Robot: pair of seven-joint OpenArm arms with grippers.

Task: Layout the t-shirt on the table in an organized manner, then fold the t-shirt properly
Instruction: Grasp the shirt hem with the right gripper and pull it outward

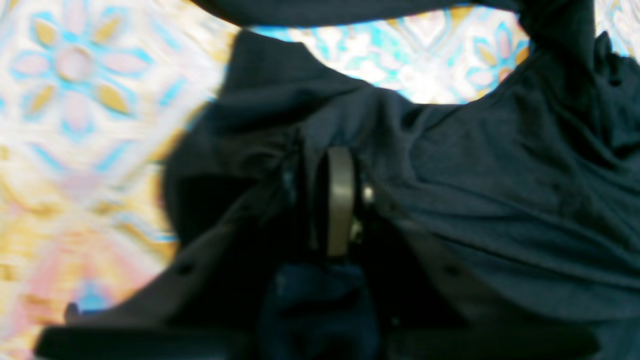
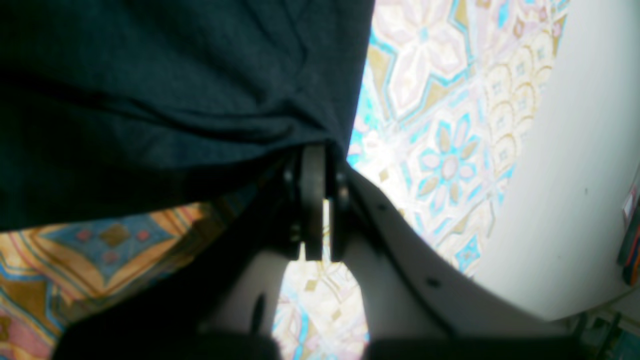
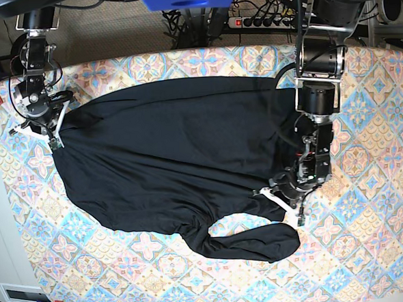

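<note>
The large, plain black soft-fabric t-shirt (image 3: 167, 153) sprawls rumpled across the pastel floral-tiled table (image 3: 372, 250). The left gripper (image 3: 285, 202) pinches its near edge, while farther off the right gripper (image 3: 53, 136) clamps a corner.

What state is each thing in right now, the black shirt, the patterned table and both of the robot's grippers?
Large plain black fabric t-shirt: spread across the table, still rumpled, one sleeve curled at the near edge, not folded.
Table with pastel floral tile cloth: flat, partly covered by the shirt.
Left gripper: fingers closed on shirt fabric.
Right gripper: fingers shut on the shirt's edge.
</note>
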